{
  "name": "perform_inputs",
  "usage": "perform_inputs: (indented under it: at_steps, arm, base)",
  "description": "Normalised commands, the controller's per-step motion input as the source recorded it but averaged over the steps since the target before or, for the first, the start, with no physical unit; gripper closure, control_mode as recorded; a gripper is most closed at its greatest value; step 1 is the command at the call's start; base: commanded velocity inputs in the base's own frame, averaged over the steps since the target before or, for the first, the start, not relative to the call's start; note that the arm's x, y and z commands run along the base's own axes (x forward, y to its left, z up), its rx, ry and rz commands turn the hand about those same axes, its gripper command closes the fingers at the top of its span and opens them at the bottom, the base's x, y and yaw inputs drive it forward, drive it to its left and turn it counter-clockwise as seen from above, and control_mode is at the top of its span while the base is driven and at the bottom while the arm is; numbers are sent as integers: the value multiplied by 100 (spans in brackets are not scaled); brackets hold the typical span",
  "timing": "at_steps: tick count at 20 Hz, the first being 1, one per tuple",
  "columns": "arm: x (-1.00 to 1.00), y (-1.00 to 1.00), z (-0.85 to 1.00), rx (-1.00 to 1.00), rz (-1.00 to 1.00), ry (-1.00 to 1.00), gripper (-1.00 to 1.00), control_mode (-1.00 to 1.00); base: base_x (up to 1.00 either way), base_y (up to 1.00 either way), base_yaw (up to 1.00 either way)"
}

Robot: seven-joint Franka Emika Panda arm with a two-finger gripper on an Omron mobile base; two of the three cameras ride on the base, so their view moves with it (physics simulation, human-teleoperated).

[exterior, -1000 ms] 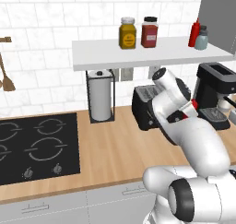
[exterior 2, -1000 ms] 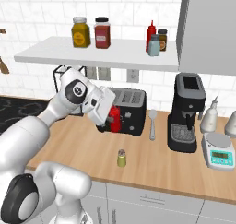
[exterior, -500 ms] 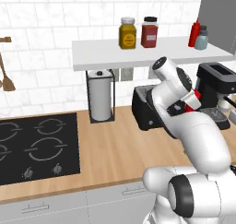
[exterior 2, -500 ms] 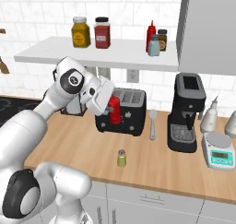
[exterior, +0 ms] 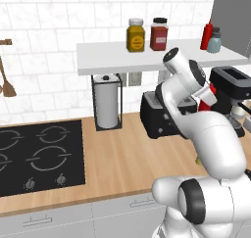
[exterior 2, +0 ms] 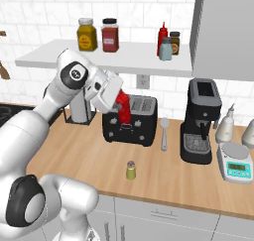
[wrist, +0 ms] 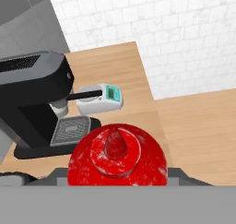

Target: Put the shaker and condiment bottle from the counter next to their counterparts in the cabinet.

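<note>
My gripper [exterior 2: 120, 106] is shut on the red condiment bottle [exterior 2: 123, 109], held in the air in front of the black toaster and below the cabinet shelf [exterior 2: 64, 59]. The same bottle [exterior: 208, 92] shows red beside my hand in the left base view. Seen from the hand, its nozzle cap [wrist: 117, 156] points straight at the camera. The small yellow-green shaker [exterior 2: 131, 170] stands on the wooden counter [exterior 2: 79, 150] in front of the toaster. On the shelf's right end stand the counterparts: a red squeeze bottle [exterior 2: 162, 35] and a grey-blue shaker [exterior 2: 166, 49].
A mustard jar [exterior 2: 86, 34] and a red-filled jar [exterior 2: 110, 35] sit on the shelf's left part, with a dark jar [exterior 2: 175, 40] behind the counterparts. On the counter: toaster [exterior 2: 136, 122], spoon [exterior 2: 163, 133], coffee machine [exterior 2: 201, 121], scale [exterior 2: 236, 161], paper towel holder [exterior: 107, 101], cooktop [exterior: 34, 156].
The arm has lifted the red bottle upward, from low in front of the toaster toward the shelf's underside. The shaker on the counter has stayed put.
</note>
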Motion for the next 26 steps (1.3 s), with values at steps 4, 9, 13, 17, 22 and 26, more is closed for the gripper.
perform_inputs:
  at_steps: [4, 9, 13, 17, 22, 26]
  arm:
    - [1, 0, 29, -7, 0, 0, 100, -100]
    - [1, 0, 17, -15, 0, 0, 100, -100]
    - [0, 0, 35, -5, 0, 0, 100, -100]
    - [3, 0, 45, 0, 0, 0, 100, -100]
    - [12, 0, 49, 0, 0, 0, 100, -100]
    - [10, 0, 45, 0, 0, 0, 100, -100]
  base:
    - [0, 0, 0]
    - [0, 0, 0]
    - [0, 0, 0]
    - [0, 0, 0]
    - [0, 0, 0]
    - [0, 0, 0]
